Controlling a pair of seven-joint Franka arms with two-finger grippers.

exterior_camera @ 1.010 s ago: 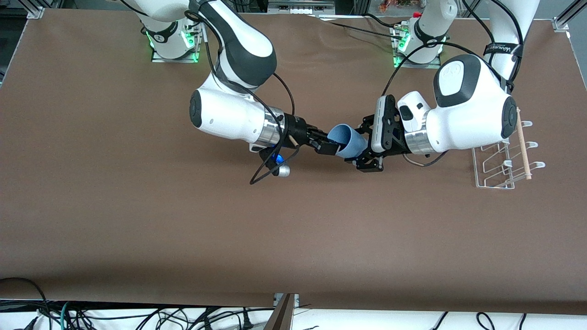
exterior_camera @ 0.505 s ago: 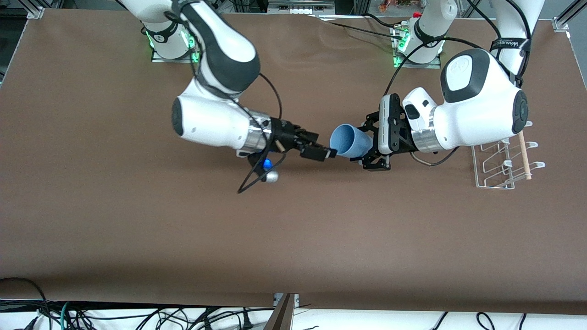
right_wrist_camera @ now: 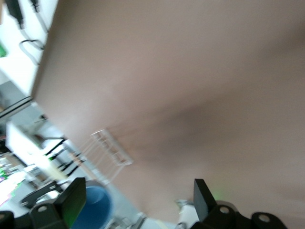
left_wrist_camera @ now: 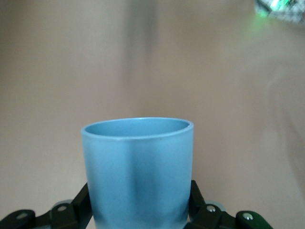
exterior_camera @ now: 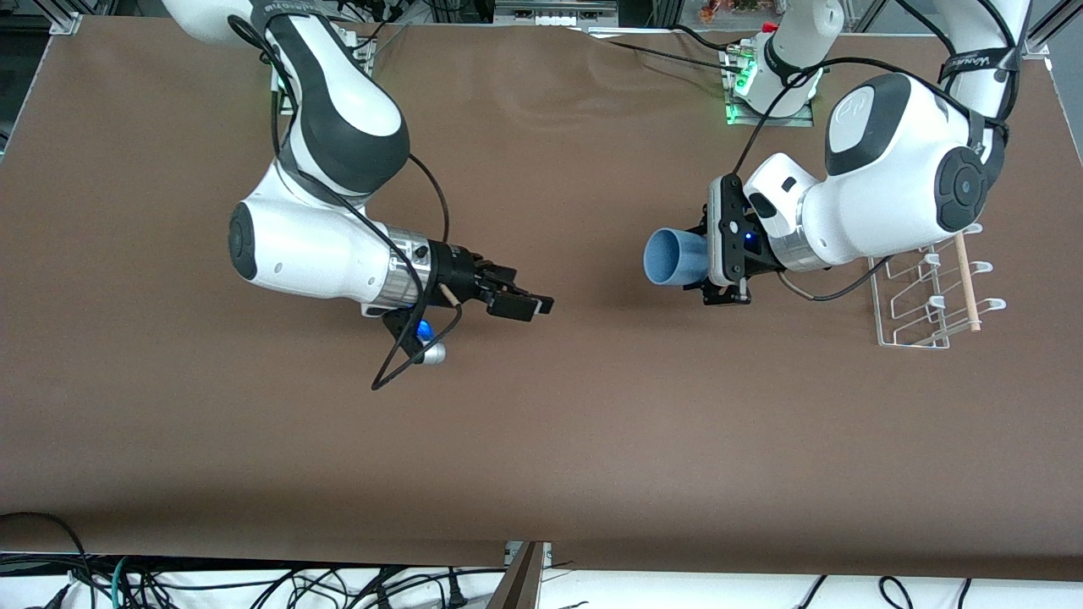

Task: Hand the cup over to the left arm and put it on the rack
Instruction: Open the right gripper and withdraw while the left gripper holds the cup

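Front view: left gripper (exterior_camera: 709, 269) is clamped on the cup (exterior_camera: 671, 257), holding it in the air on its side, open mouth pointing toward the right arm's end of the table (exterior_camera: 541, 440). Cup sits over bare table between the two arms, near the rack (exterior_camera: 926, 292) but apart from it. Rack stands on the table at the left arm's end, wooden rod (exterior_camera: 966, 282) along one side, partly covered by the left arm (exterior_camera: 888, 194). Right gripper (exterior_camera: 526, 304) is over bare table toward the right arm's end, well apart from the cup; fingers are spread apart w/ nothing between them.

Left wrist view: cup (left_wrist_camera: 138, 171) fills the lower middle, rim up in frame, inside looks empty as far as visible. Black finger linkages (left_wrist_camera: 71, 212) flank both sides of its base, pressed against it. Brown table (left_wrist_camera: 143, 57) in the background, blurred.

Right wrist view: two black fingertips (right_wrist_camera: 202, 195) stand apart w/ a clear gap and nothing held, so gripper reads as open here. Blurred table (right_wrist_camera: 190, 71) above. Rack (right_wrist_camera: 107, 155) and a bit of blue cup (right_wrist_camera: 93, 205) show farther off.
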